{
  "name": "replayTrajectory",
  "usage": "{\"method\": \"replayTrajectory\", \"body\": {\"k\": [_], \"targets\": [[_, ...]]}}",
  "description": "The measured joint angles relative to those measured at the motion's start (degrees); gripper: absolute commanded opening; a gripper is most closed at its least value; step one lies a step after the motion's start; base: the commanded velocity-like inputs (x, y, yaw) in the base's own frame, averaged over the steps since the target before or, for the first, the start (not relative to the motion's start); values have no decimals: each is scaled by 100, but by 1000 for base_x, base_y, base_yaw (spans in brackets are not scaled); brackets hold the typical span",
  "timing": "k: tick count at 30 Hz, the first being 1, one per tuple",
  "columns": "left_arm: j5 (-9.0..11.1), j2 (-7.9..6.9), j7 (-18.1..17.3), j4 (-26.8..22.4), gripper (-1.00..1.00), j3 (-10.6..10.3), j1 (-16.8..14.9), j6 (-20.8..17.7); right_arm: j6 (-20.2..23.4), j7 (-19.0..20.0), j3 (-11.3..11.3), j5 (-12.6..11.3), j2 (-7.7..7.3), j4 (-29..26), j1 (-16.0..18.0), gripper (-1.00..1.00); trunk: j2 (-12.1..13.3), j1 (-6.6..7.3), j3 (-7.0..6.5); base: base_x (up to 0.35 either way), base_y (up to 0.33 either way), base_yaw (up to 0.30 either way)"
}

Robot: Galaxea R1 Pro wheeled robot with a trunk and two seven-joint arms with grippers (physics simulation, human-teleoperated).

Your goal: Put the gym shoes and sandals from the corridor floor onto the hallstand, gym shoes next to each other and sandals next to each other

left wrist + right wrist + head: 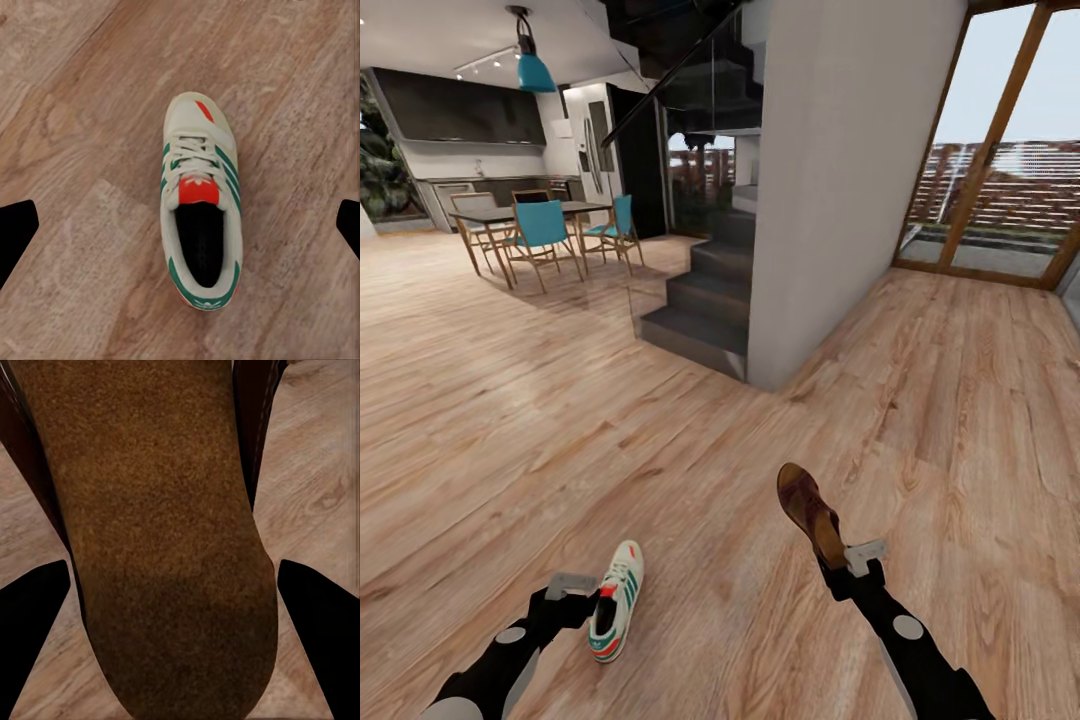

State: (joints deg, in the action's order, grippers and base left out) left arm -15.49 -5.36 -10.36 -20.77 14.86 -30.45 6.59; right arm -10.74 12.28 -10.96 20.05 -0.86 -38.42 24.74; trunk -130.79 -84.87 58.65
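Wide plank flooring [560, 420] runs out in every direction here, open and bare toward the dining table [525, 215] with its teal chairs [540, 232] far off on the left and toward the tall glazed wall [1000, 150] on the right. A white partition wall [840, 170] and the dark staircase [705, 300] beside it stand straight ahead, well apart from the arms.

Low on the left, the left gripper [588, 588] sits against a gym shoe [617, 600]; from the wrist camera the sneaker [199, 225] lies sole-down on the boards, and the black fingertips [15, 232] stand spread wide on either side, clear of it, so the pincer is released.

On the right, the right gripper [850, 565] grasps a brown sandal [810, 512] by one end, the rest pointing away from the robot. Up close its tan insole [157, 547] lies between the fingers [34, 637].
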Motion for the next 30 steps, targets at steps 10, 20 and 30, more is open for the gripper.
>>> {"method": "replayTrajectory", "body": {"k": [10,20,30], "targets": [[14,5,0,-1,100,-194,0,2,2,-9,0,3,34,-10,0,-100,-119,-66,53,2,0,-12],[14,14,-7,-3,100,-208,-1,11,3,-9,-8,-4,36,-10,-1,-100,-520,-285,261,0,0,-97],[15,0,-42,-36,100,-206,-9,17,6,-17,-8,-4,45,-14,-1,-100,-921,-505,513,0,0,-160]]}}
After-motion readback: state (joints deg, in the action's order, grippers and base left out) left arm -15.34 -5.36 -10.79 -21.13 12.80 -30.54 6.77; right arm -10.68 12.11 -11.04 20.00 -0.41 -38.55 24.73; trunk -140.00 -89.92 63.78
